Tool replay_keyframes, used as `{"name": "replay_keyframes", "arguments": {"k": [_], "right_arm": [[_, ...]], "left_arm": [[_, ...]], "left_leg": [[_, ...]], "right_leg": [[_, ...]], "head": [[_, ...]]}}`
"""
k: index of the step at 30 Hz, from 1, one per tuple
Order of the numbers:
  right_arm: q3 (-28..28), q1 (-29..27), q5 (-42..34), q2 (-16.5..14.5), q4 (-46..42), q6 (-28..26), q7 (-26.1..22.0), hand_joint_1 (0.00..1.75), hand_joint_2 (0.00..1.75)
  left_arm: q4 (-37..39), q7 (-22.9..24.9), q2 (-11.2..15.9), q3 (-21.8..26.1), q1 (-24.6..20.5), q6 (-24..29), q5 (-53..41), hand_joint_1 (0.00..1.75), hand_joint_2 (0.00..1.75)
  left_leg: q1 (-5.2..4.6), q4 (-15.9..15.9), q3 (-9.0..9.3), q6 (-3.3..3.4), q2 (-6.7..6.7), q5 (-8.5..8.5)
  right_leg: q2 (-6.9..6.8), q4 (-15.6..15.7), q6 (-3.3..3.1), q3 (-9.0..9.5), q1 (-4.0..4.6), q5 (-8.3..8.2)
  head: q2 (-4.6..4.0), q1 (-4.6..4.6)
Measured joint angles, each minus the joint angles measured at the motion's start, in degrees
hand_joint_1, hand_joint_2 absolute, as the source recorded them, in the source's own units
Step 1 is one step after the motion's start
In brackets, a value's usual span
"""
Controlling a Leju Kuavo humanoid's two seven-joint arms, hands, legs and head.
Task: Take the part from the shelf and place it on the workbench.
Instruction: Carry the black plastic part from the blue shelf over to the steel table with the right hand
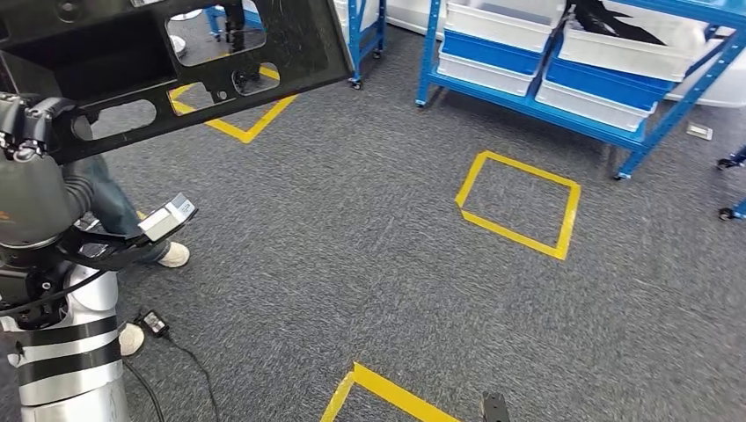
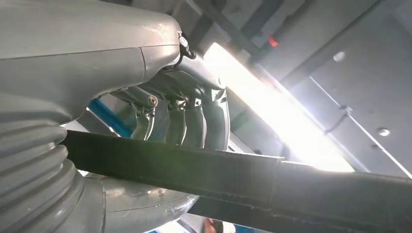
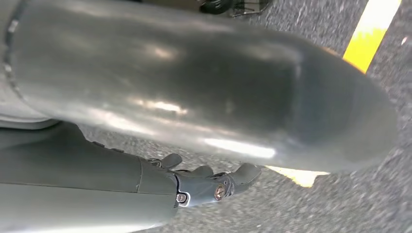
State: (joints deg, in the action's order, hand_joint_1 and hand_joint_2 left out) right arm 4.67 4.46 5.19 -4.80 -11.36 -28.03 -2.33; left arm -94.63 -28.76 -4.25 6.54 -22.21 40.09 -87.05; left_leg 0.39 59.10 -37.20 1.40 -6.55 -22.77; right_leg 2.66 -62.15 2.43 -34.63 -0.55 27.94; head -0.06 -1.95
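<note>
The part (image 1: 176, 53) is a large flat black panel with several cut-outs, raised at the upper left of the head view. My left hand (image 1: 26, 123) grips its lower left edge. In the left wrist view the left hand (image 2: 184, 121) has its fingers curled over a black bar of the part (image 2: 243, 179), with the thumb underneath. My right hand (image 3: 209, 182) hangs low over the grey carpet, fingers loosely extended and holding nothing.
A blue shelf rack (image 1: 651, 132) with white and blue bins stands at the upper right, another blue rack (image 1: 365, 35) at the top. Yellow tape squares (image 1: 519, 204) mark the carpet. A person's legs and shoe (image 1: 171, 255) and a cabled adapter (image 1: 154, 323) lie at my left.
</note>
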Motion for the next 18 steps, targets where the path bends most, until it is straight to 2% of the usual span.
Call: {"name": "replay_keyframes", "arguments": {"k": [1, 2, 4, 5, 6, 8, 9, 10, 11, 12, 13, 15, 16, 17, 18], "right_arm": [[0.0, 0.0, 0.0, 0.0, 0.0, 0.0, 0.0, 0.00, 0.00], [0.0, -0.1, 0.1, 0.0, 0.0, 0.0, 0.0, 0.00, 0.00], [0.0, -0.1, 0.1, 0.0, 0.0, 0.1, 0.0, 0.00, 0.00], [0.0, 0.0, 0.1, 0.0, 0.0, 0.1, 0.0, 0.00, 0.00], [0.0, -0.1, 0.1, 0.0, 0.0, 0.2, 0.0, 0.00, 0.00], [0.0, -0.2, 0.1, 0.1, 0.0, 0.4, -0.1, 0.00, 0.00], [0.0, -0.3, 0.1, 0.1, 0.0, 0.5, -0.1, 0.00, 0.00], [0.0, -0.4, 0.1, 0.1, 0.0, 0.6, -0.1, 0.00, 0.00], [0.0, -0.5, 0.2, 0.2, 0.0, 0.6, -0.1, 0.00, 0.00], [0.0, -0.5, 0.3, 0.2, 0.0, 0.6, -0.1, 0.00, 0.00], [0.0, -0.5, 0.4, 0.2, 0.0, 0.6, -0.1, 0.00, 0.00], [0.0, -0.5, 0.6, 0.3, 0.0, 0.7, -0.1, 0.00, 0.00], [0.0, -0.5, 0.7, 0.3, 0.0, 0.7, -0.1, 0.00, 0.00], [0.0, -0.5, 0.8, 0.4, 0.0, 0.7, -0.1, 0.00, 0.00], [0.0, -0.5, 0.9, 0.5, 0.0, 0.7, -0.1, 0.00, 0.00]], "left_arm": [[0.0, 0.5, 0.2, -0.4, -0.1, 0.0, -0.2, 1.75, 1.75], [-0.1, 0.9, 0.4, -0.8, -0.1, 0.0, -0.2, 1.75, 1.75], [-0.2, 1.3, 1.0, -1.2, 0.0, 0.0, -0.3, 1.75, 1.75], [-0.3, 1.5, 1.4, -1.4, 0.0, 0.0, -0.3, 1.75, 1.75], [-0.4, 1.9, 1.7, -1.6, -0.1, 0.0, -0.3, 1.75, 1.75], [-0.4, 2.8, 2.1, -2.1, -0.2, 0.0, -0.4, 1.75, 1.75], [-0.4, 3.4, 2.4, -2.4, -0.2, 0.0, -0.5, 1.75, 1.75], [-0.4, 4.1, 2.6, -2.7, -0.1, 0.0, -0.6, 1.75, 1.75], [-0.4, 4.8, 2.9, -3.1, 0.0, 0.0, -0.7, 1.75, 1.75], [-0.4, 5.4, 3.3, -3.4, 0.0, 0.0, -0.8, 1.75, 1.75], [-0.4, 6.0, 3.6, -3.7, 0.0, 0.0, -1.0, 1.75, 1.75], [-0.4, 7.1, 4.2, -4.5, -0.1, 0.0, -1.2, 1.75, 1.75], [-0.4, 7.5, 4.4, -4.8, -0.2, 0.0, -1.3, 1.75, 1.75], [-0.4, 7.9, 4.6, -5.2, -0.2, 0.0, -1.3, 1.75, 1.75], [-0.4, 8.1, 4.8, -5.4, -0.2, 0.0, -1.3, 1.75, 1.75]], "left_leg": [[-0.05, 0.0, -0.17, -0.25, -0.59, 0.14], [-0.08, 0.0, -0.35, -0.56, -1.15, 0.31], [0.00, -0.2, -0.67, -1.21, -1.91, 0.66], [-0.06, 0.1, -0.92, -1.49, -1.12, 0.45], [-0.12, 1.3, -1.52, -1.77, 0.46, -0.39], [-0.11, 7.3, -4.19, -2.28, 4.42, -3.86], [0.06, 11.2, -6.00, -2.55, 5.45, -5.74], [0.23, 14.4, -7.43, -2.74, 5.89, -6.92], [0.36, 15.8, -8.02, -2.88, 6.08, -7.14], [0.47, 14.9, -7.35, -2.96, 6.32, -6.28], [0.55, 11.9, -5.57, -2.97, 6.87, -4.73], [0.39, 4.2, -1.13, -2.79, 9.32, -2.12], [0.18, 1.8, 0.22, -2.52, 10.14, -1.56], [-0.07, 0.6, 0.77, -2.21, 10.43, -1.49], [-0.33, 0.5, 0.69, -1.82, 9.72, -1.45]], "right_leg": [[0.68, 2.1, -0.19, 1.05, -0.06, -0.76], [0.92, 2.9, -0.53, 1.48, -0.01, -1.03], [-0.42, 3.1, -1.35, 1.63, 0.00, -1.45], [-1.05, 3.3, -1.70, 1.70, -0.12, -1.64], [-1.75, 3.5, -2.18, 1.80, -0.27, -1.80], [-3.16, 3.6, -2.81, 1.89, -0.19, -1.85], [-3.94, 3.6, -3.02, 1.88, -0.08, -1.81], [-4.75, 3.6, -3.04, 1.85, 0.00, -1.79], [-5.56, 3.6, -3.04, 1.81, 0.03, -1.77], [-6.36, 3.6, -3.04, 1.83, 0.03, -1.72], [-7.13, 3.6, -3.01, 1.91, 0.03, -1.65], [-8.53, 3.5, -2.65, 2.17, 0.34, -1.31], [-9.13, 3.5, -2.37, 2.28, 0.56, -1.13], [-9.73, 3.4, -2.11, 2.39, 0.77, -0.98], [-10.38, 3.5, -1.90, 2.47, 0.88, -0.90]], "head": [[-0.01, -0.02], [-0.01, -0.03], [-0.01, -0.03], [-0.01, -0.09], [-0.01, -0.28], [-0.01, -0.64], [-0.01, -0.76], [0.00, -0.75], [0.00, -0.77], [0.00, -0.78], [0.00, -0.78], [-0.01, -0.75], [-0.01, -0.67], [0.00, -0.57], [0.00, -0.50]]}}
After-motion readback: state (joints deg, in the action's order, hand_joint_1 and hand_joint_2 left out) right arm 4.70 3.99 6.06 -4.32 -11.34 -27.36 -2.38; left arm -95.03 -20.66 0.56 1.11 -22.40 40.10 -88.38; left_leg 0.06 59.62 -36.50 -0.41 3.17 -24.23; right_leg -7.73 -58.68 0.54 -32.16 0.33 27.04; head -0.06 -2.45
